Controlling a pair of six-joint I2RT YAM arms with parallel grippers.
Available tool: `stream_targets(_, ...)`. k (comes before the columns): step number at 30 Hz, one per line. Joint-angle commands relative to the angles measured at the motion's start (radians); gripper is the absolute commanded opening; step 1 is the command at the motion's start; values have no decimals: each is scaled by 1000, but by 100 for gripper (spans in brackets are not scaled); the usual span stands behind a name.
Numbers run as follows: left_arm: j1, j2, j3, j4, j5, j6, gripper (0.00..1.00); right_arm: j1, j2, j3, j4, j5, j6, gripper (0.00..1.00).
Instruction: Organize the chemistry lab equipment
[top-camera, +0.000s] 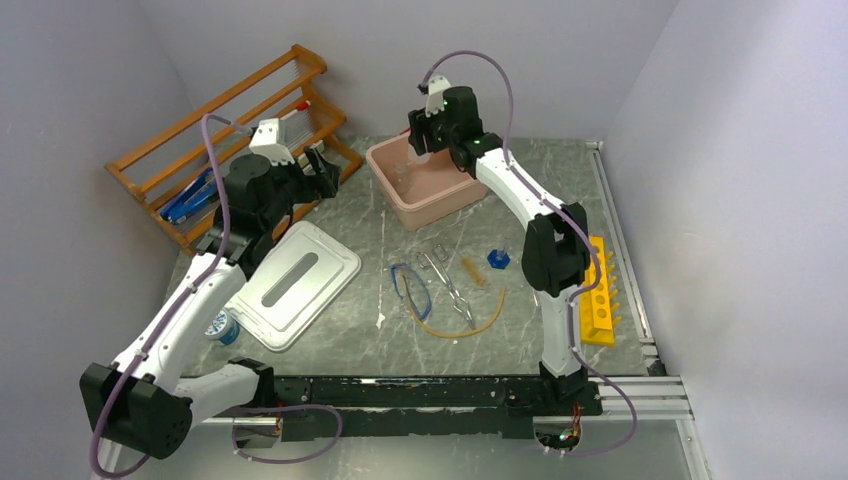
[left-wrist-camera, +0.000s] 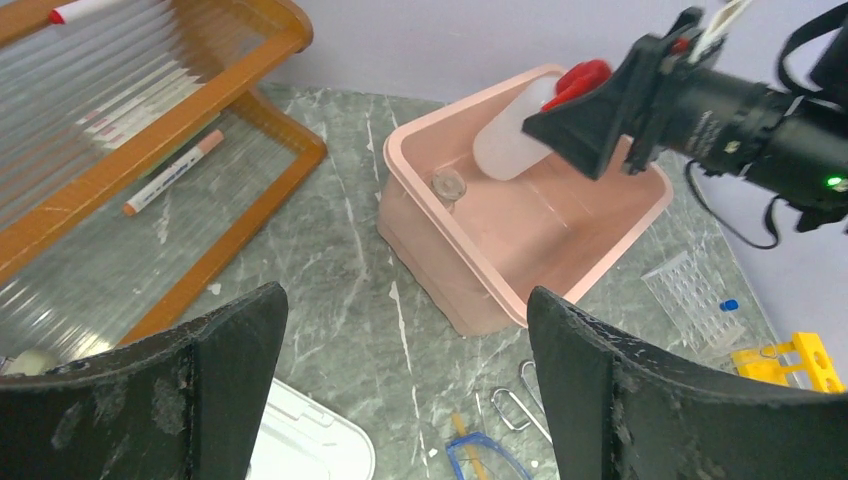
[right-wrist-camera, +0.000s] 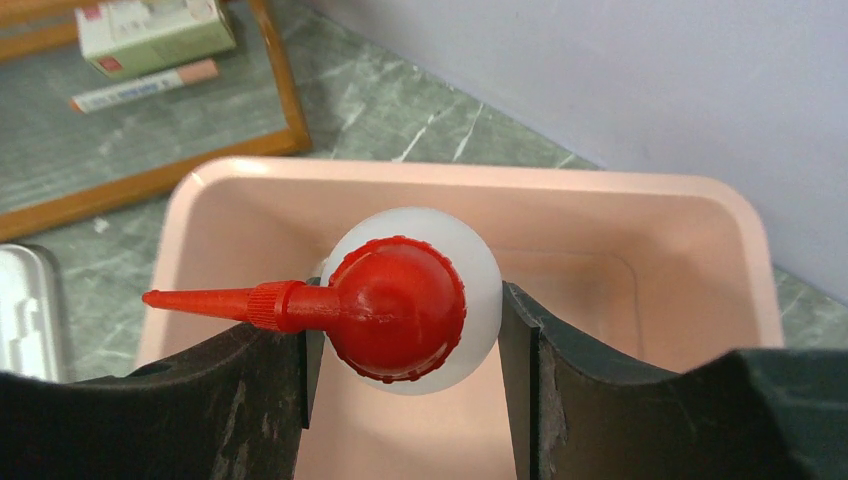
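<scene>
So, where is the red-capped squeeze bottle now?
In the right wrist view, the squeeze bottle sits in the right gripper, over the pink tub, right of the orange rack.

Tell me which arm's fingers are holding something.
The right arm's fingers, gripping the red-capped bottle over the pink tub; the left arm's fingers gape empty.

Red-capped white bottle (right-wrist-camera: 400, 310), pink tub (right-wrist-camera: 600, 186)
</scene>
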Motion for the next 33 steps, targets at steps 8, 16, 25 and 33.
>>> stream_targets(8,-5,49,22,65,55,31,93,-40,128,-35,92,-69,-62,45)
stream_targets(16,-5,69,27,62,56,34,93,-69,251,68,50,-150,-91,46)
stream_targets(25,-6,65,25,54,55,26,92,-65,279,52,93,-204,-62,48)
stream_targets(33,-5,61,25,49,31,29,91,-37,300,79,70,-153,-74,55)
